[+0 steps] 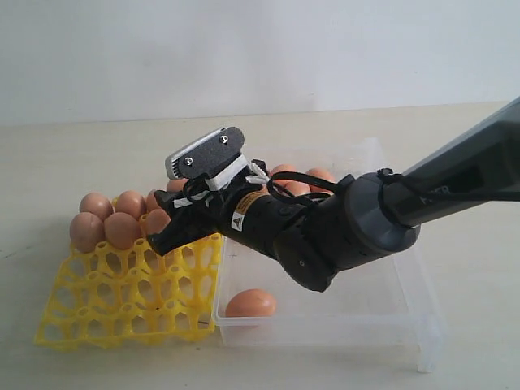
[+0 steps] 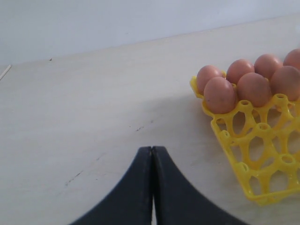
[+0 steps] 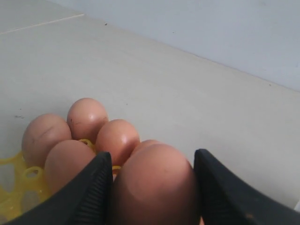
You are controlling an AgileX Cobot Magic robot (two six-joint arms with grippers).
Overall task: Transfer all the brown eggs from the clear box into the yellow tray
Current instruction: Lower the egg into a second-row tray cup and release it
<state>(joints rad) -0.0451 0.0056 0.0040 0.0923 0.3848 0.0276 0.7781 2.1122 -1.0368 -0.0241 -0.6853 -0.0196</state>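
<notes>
The counter (image 1: 97,146) is a pale, off-white, matte surface with a few faint dark scuffs (image 2: 140,127). Two things lie directly on it. The clear box (image 1: 406,301) sits flat on its base. The yellow tray (image 1: 81,313) lies flat just beside the clear box, along its left-hand wall in the exterior view, edge against edge or nearly so.

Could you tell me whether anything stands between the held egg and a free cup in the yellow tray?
Nothing visible does: the right gripper holds the egg over the tray, beside the seated eggs, with empty cups close by.
</notes>
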